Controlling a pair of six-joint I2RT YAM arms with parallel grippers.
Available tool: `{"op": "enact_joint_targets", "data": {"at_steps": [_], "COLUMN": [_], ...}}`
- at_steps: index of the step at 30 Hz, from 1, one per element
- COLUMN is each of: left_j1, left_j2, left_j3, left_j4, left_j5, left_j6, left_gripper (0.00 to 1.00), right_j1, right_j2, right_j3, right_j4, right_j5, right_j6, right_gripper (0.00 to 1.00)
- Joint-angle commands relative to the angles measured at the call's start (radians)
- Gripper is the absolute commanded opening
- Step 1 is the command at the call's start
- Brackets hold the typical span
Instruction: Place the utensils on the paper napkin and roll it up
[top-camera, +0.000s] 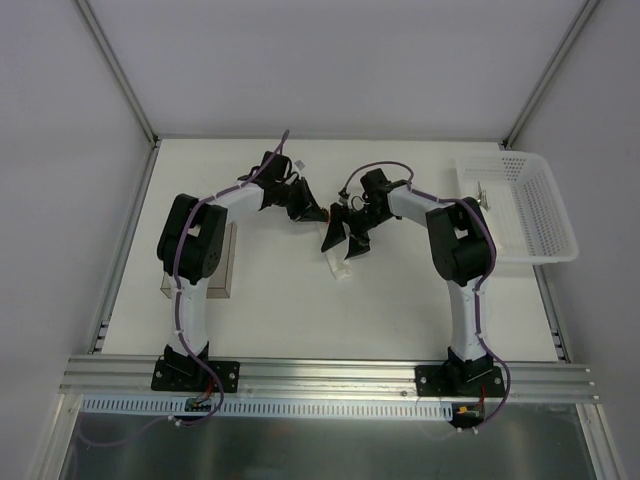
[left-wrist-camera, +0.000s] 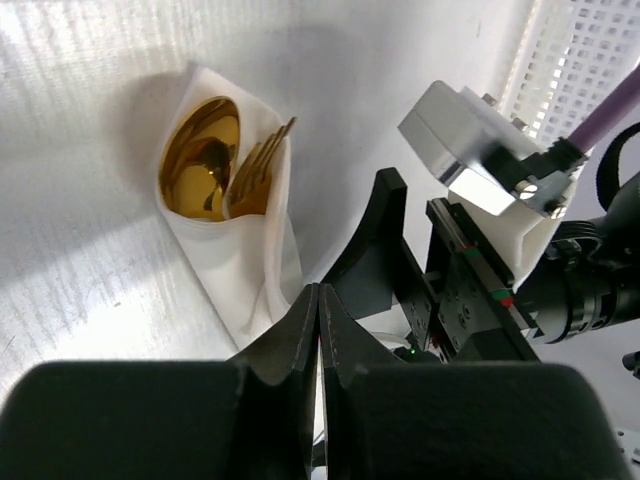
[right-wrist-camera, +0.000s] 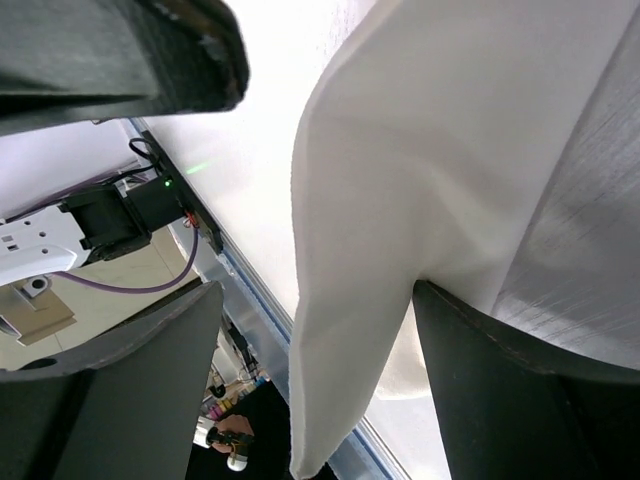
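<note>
The rolling looks nearly finished to me. The paper napkin (left-wrist-camera: 245, 270) is wrapped into a narrow bundle in the upper left of my left wrist view. The gold spoon (left-wrist-camera: 200, 160) and fork (left-wrist-camera: 258, 165) stand side by side in its open end. From above, the bundle lies at the middle of the counter (top-camera: 280, 320), just under my two tools. My left tool (left-wrist-camera: 318, 297) is closed tip to tip with nothing in it. My right tool (right-wrist-camera: 318, 300) is spread wide, with a loose napkin flap hanging between its fingers and resting against one of them. I judge what remains is tucking that flap and drawing back.
</note>
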Motion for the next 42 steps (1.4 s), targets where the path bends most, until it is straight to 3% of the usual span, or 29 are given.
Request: {"op": "enact_joint_targets", "data": {"at_steps": [1,14,26,36,42], "left_j1": [-0.006,-0.065,-0.088,-0.037,-0.029], "left_j2": [-0.042,0.104,0.085,-0.016,0.012], "left_j3": [0.046,0.185,0.109,-0.025,-0.013], "left_j4": [-0.018,-0.029,-0.108,-0.2,-0.221], "left_j5": [0.059,0.153,0.168,0.136,0.113], "left_j6": [0.055,0.013,0.059,0.16,0.177], "left_gripper": [0.0,0.0,0.0,0.0,0.0], "right_j1": [0.006,0.012,0.011,0.011,0.012], "right_j2": [0.021,0.022,0.027,0.022,0.018], "right_j3": [0.016,0.041,0.042,0.036,0.044], "right_j4": [-0.049,-0.081,-0.084,-0.088,-0.089], "right_j5": [0.124,0.141,0.142,0.142,0.127], "right_j6": [-0.081,-0.101,-0.104,-0.107,-0.115], "right_gripper": [0.82,0.82,0.82,0.82,0.81]}}
